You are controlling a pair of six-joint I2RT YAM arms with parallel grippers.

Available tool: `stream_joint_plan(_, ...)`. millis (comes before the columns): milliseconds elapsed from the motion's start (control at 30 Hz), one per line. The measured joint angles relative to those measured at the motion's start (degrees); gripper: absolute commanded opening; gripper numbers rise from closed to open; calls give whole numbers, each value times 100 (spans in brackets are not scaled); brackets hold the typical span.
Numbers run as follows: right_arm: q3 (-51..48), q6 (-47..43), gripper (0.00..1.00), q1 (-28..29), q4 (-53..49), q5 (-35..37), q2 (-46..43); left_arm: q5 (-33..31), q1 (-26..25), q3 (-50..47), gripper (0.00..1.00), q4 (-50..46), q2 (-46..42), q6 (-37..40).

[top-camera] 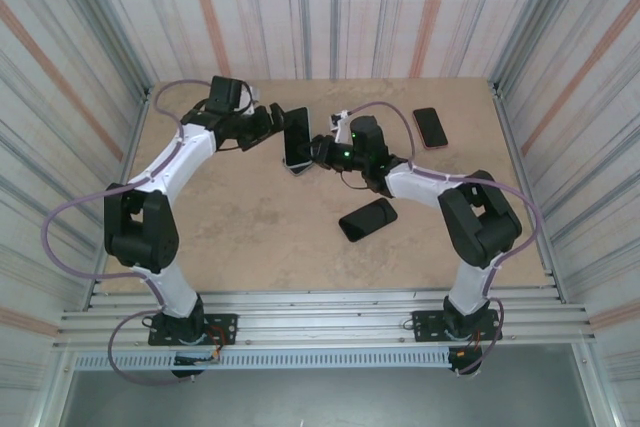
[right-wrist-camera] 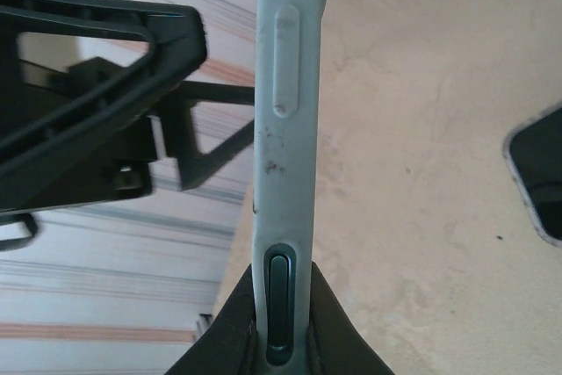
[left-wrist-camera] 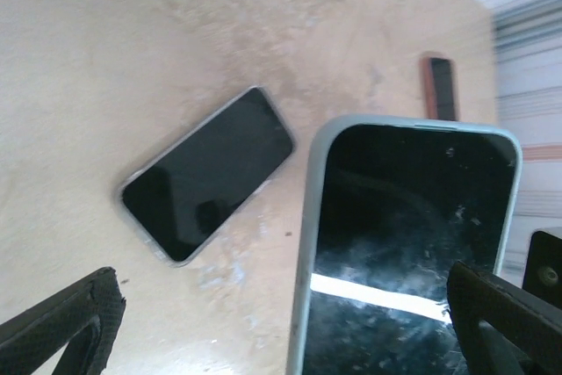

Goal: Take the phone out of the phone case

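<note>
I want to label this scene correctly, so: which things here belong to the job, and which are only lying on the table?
Belong to the job:
- pale-cased phone, held up on edge
- right claw, shut on its edge
- left claw, open beside it

Just lying about:
- dark phone in a clear case
- red-edged phone
</note>
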Motion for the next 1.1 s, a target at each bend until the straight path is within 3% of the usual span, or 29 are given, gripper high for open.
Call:
stream_joint_plan(233, -122, 592, 8, -129, 361, -411, -267, 1215, 111, -70, 92, 1023, 83, -380)
stream_joint_plan(433, -251, 1174, 9, -216, 767, -627, -319, 2120, 111, -66, 71, 2107, 227, -1036)
stream_joint_plan(500, -291, 1314, 9, -258, 942, -649, -339, 2295, 133, -61, 68, 2315, 289, -1182)
stream_joint_plan(733, -378, 1867, 9, -415, 1569, -763, -339, 2758, 184, -87, 42, 3042, 433, -1847)
stream_joint_plan(1100, -345, 2398, 9, -529, 2092, -1049, -323, 3147, 168, -87, 22, 3311, 444, -2173)
